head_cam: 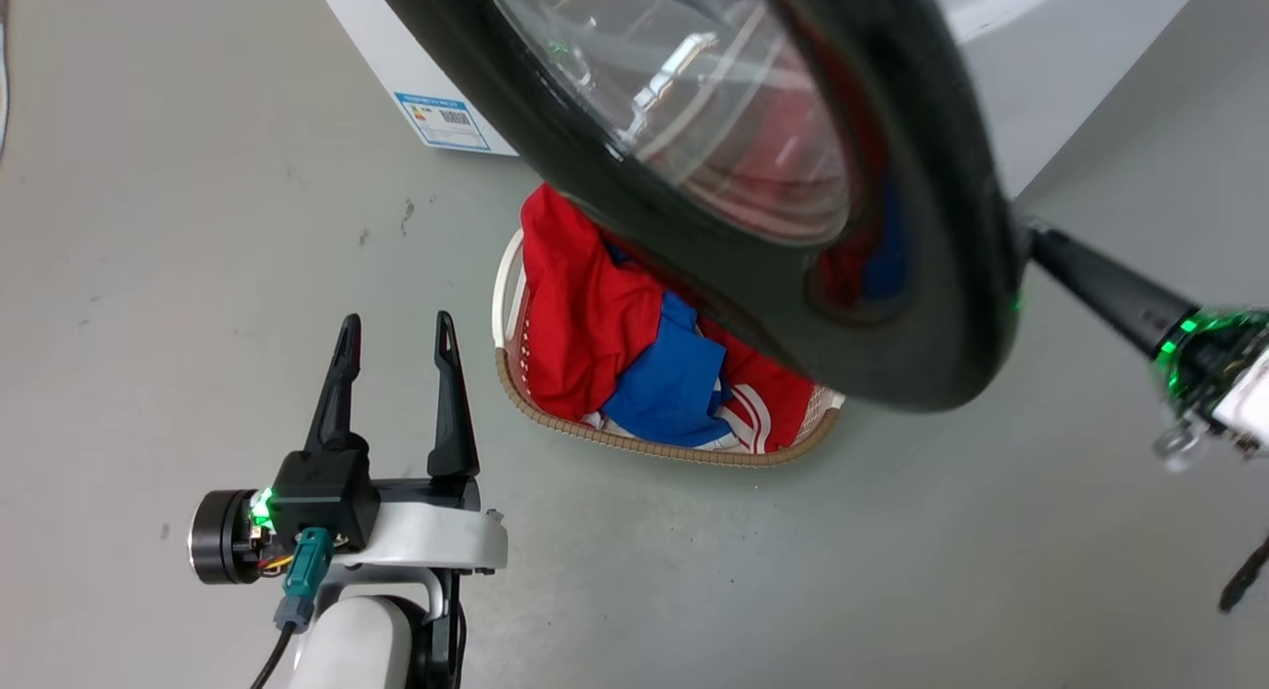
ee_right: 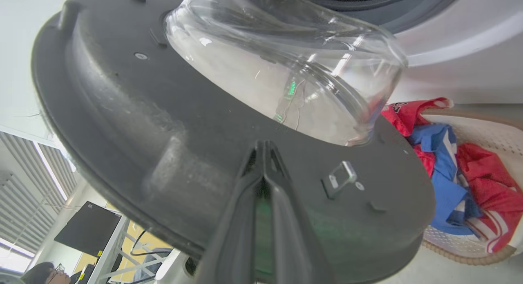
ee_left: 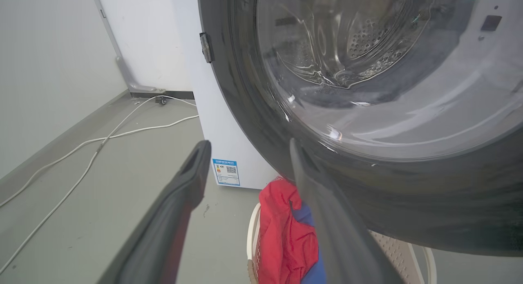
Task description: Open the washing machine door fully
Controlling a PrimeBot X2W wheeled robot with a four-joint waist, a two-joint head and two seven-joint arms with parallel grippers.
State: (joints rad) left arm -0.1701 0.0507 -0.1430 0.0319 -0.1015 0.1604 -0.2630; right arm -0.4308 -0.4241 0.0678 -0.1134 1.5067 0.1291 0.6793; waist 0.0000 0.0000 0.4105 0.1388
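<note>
**Door** (head_cam: 942, 352): hangs on its hinge (ee_left: 206, 47) at one side of the machine (head_cam: 1051, 84) front and stands partway out from it. Judged well short of full swing.

**Handling (judged):**
- Stiff black ring with a thick glass bowl (ee_right: 286, 79), so probably heavy.
- It turns only about the hinge, so any push must follow that arc rather than a straight line.
- The outer ring is glossy and likely slick. The inner face is matt and ribbed, giving better purchase.
- Keep off the glass.
- Best contact is the ring's free side, farthest from the hinge and near the latch hook (ee_right: 338, 180), where leverage is greatest. Avoid snagging the hook itself.

**Right gripper** (ee_right: 264, 147):
- Fingers are pressed together with nothing between them.
- The tips rest on the door's inner face, between bowl and rim, just beside the hook, so it works as a pusher, not a clamp.
- It reaches in behind the rim from the machine's latch side.
- Risk: the tips could skid along the face as the door angle changes.

**Left gripper** (head_cam: 397, 322): fingers spread wide and empty, out in front of the machine toward its hinge side, apart from the door.

**Basket** (head_cam: 644, 441): holds red and blue laundry (head_cam: 585, 302) and sits on the floor just in front of the machine, under the door's lower rim. Cannot tell whether the rim clears the clothes.

**Cable** (ee_left: 102, 141): white, on the floor beside the machine on the hinge side.
</note>
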